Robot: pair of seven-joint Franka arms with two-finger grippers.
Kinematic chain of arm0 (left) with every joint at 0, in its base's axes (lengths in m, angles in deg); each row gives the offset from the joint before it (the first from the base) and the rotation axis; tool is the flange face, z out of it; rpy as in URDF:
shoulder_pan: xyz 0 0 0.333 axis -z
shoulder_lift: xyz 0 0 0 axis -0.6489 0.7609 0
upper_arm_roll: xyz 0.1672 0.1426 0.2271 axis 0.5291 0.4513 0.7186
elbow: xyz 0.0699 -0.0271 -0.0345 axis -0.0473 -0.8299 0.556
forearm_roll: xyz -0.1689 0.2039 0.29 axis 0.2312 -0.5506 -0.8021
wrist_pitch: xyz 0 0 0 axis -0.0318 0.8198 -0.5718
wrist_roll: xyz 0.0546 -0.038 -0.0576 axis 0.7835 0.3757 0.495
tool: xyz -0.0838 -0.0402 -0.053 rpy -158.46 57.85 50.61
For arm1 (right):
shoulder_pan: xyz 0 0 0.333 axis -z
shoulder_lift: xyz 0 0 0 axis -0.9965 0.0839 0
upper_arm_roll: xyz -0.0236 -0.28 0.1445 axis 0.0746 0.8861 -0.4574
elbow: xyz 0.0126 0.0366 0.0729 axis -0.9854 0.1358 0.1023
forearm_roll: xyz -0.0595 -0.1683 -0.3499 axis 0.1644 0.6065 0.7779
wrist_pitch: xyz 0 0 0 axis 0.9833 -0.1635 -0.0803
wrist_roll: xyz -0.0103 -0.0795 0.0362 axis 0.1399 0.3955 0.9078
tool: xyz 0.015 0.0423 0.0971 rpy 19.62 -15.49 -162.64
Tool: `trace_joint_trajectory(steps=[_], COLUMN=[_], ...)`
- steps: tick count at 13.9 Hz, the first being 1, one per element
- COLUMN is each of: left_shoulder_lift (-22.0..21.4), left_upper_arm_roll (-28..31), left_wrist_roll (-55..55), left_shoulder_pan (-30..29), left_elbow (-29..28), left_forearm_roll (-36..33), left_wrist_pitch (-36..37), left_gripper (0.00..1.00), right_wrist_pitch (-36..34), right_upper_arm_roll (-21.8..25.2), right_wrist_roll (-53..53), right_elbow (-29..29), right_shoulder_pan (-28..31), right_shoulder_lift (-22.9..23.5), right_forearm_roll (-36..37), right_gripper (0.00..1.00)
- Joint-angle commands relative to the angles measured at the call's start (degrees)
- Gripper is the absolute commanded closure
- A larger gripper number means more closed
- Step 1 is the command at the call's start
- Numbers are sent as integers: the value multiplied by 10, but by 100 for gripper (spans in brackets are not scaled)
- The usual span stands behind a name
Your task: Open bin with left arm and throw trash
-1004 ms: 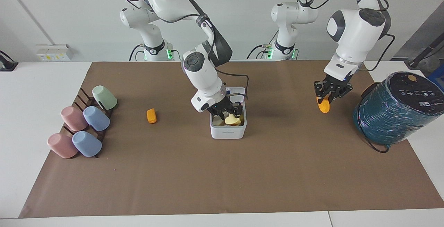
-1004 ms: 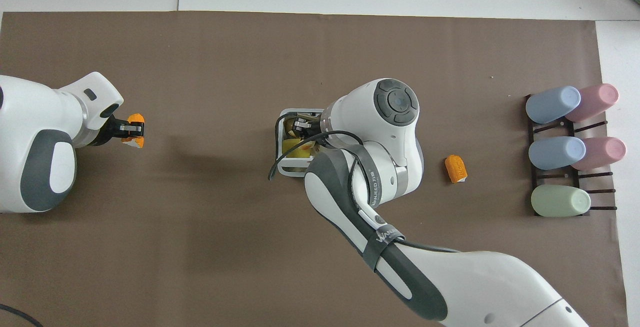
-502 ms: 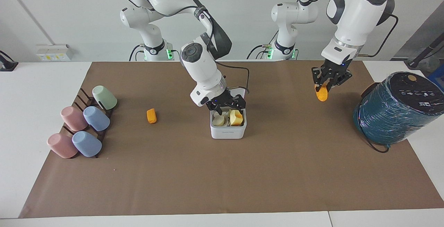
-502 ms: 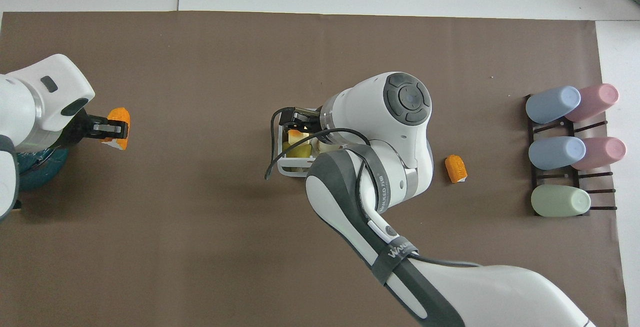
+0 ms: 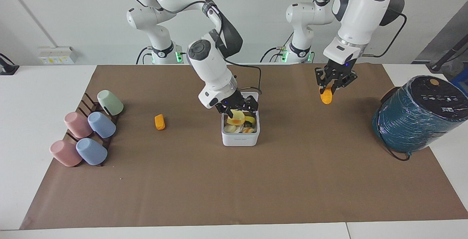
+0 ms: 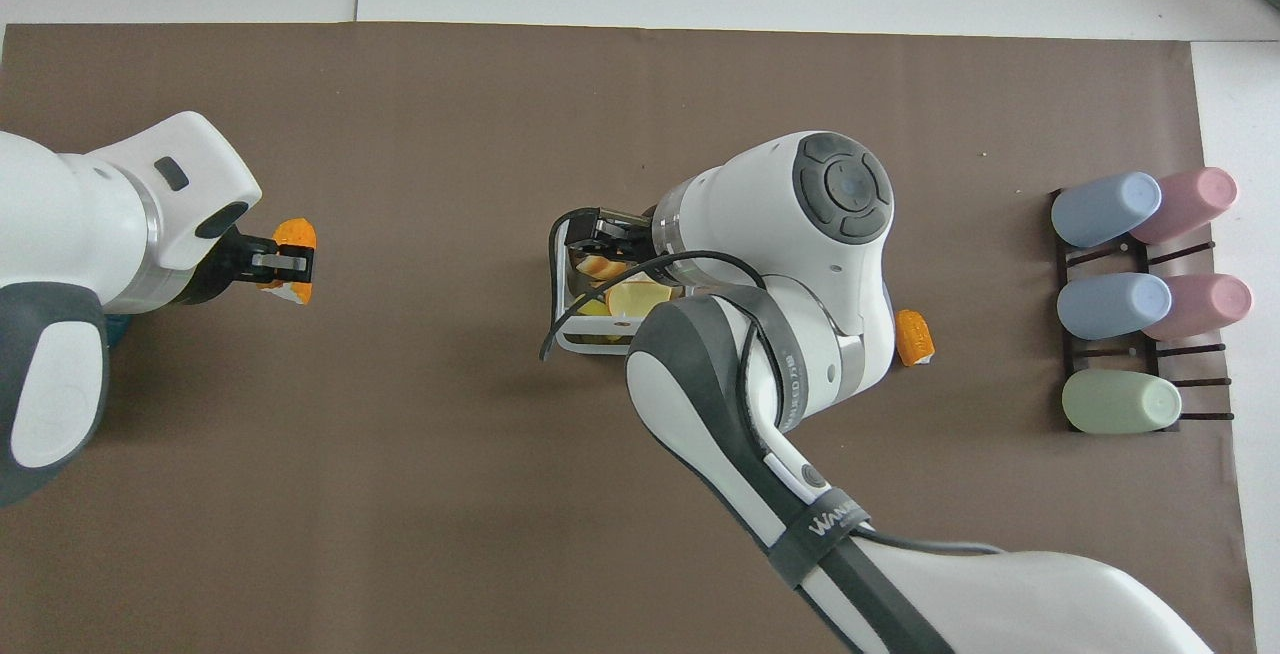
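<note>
So my left gripper [image 5: 330, 85] carries an orange lump [image 5: 326, 97], pinched, toward the bin [image 5: 240, 136] while my right gripper [image 5: 237, 106], fingers spread and empty, hovers over it.

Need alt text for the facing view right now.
The left gripper holds an orange lump in the air above the mat; the right gripper is over the open white bin, which holds scraps. Another orange lump lies near the cup rack.

The bin [image 5: 240, 129] sits mid-table with scraps [image 5: 237, 119] inside. One lump [image 5: 159, 121] lies between it and the cup rack [image 5: 91, 129]; the wrapped cylinder [image 5: 416, 116] stands at the left arm's end.
</note>
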Motion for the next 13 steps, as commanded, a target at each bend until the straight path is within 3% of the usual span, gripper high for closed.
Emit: trace_joint_trajectory(steps=[1, 5, 7, 10, 11, 12, 13], left_shoulder_lift=[-2, 47, 78, 105, 109, 109, 110], left_upper_arm_roll=[1, 1, 1, 1, 1, 1, 1], left_wrist_roll=[45, 157, 201, 203, 201, 200, 200], left_shoulder_pan=[41, 125, 163, 209, 214, 214, 214], left_elbow=[-10, -14, -14, -14, -14, -14, -14], left_forearm_roll=[15, 28, 28, 28, 28, 28, 28], left_wrist_pitch=[-48, -141, -192, -240, -243, -243, -244], left_gripper=[100, 100, 100, 100, 93, 79, 39], right_wrist_pitch=[-31, -89, -108, -110, -107, -102, -91], right_upper_arm_roll=[1, -1, -1, -1, -1, -1, -1], right_wrist_roll=[-3, -38, -130, -285, -322, -357, -386], right_elbow=[6, 23, 43, 135, 167, 202, 241], right_shoulder_pan=[27, 121, 166, 207, 214, 220, 232], right_shoulder_lift=[-48, -91, -100, -139, -151, -161, -172], right_forearm_roll=[43, 130, 130, 136, 148, 166, 180], right_gripper=[0, 0, 0, 0, 0, 0, 0])
